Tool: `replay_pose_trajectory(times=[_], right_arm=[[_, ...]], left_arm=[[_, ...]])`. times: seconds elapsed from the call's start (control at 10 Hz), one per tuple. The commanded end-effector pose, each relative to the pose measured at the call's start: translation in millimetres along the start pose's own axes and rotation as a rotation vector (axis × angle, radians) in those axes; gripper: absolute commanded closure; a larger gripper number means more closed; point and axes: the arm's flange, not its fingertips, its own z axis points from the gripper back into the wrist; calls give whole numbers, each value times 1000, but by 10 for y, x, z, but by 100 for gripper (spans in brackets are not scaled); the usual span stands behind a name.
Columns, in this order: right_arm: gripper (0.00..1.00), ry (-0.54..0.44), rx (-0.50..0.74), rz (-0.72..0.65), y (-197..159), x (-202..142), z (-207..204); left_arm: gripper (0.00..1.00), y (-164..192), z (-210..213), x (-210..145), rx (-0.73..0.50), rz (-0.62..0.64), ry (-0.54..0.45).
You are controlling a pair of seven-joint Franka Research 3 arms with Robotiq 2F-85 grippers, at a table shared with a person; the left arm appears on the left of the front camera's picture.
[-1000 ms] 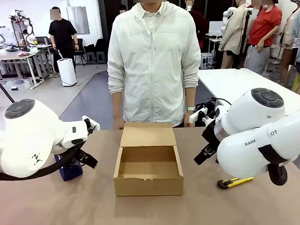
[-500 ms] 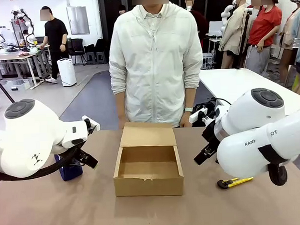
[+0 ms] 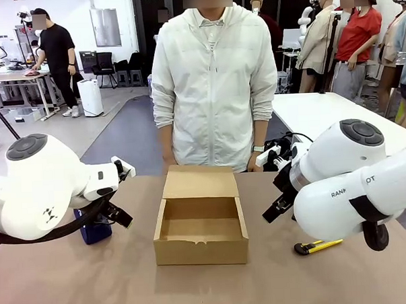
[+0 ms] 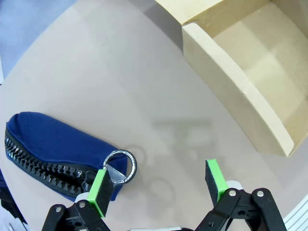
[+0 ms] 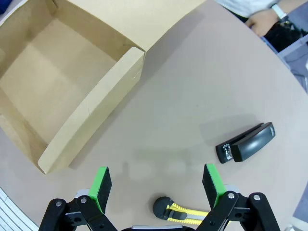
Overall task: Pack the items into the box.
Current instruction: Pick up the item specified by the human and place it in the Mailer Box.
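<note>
The open brown cardboard box (image 3: 200, 227) sits mid-table with its flap lid standing toward the person; its inside looks bare. In the left wrist view the navy-blue zipped bundle (image 4: 53, 149) with a metal ring lies on the table left of the box (image 4: 240, 82), just beyond my left gripper (image 4: 159, 185), whose jaws stand open above bare tabletop. From the front, the bundle (image 3: 93, 227) peeks out behind the left arm. My right gripper (image 5: 158, 185) is open over the table beside the box (image 5: 86, 110); the black stapler (image 5: 245, 143) lies ahead to the right.
A yellow-and-black utility knife (image 3: 317, 246) lies on the table near the right arm, and its end (image 5: 180, 211) lies just under the right gripper. A person in a white jacket (image 3: 213, 84) stands at the far edge behind the box, hands low.
Neither arm nor any object on the table has moved. The person behind the box has shifted slightly to the right.
</note>
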Motion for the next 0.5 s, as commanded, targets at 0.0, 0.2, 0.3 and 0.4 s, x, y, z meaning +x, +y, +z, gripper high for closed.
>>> replay_pose_trajectory(times=[0.0, 0.2, 0.3, 0.4], right_arm=[[0, 0, 0, 0, 0, 0, 0], [0, -2, 186, -76, -116, 87, 206], [0, -65, 228, -194, -244, 153, 441], [0, -61, 295, -390, -396, 244, 774]], left_arm=[[0, 3, 3, 0, 0, 0, -1], [0, 0, 0, 0, 0, 0, 0], [0, -7, 188, 111, 11, 193, 39], [0, 100, 504, 178, -81, 298, 87]])
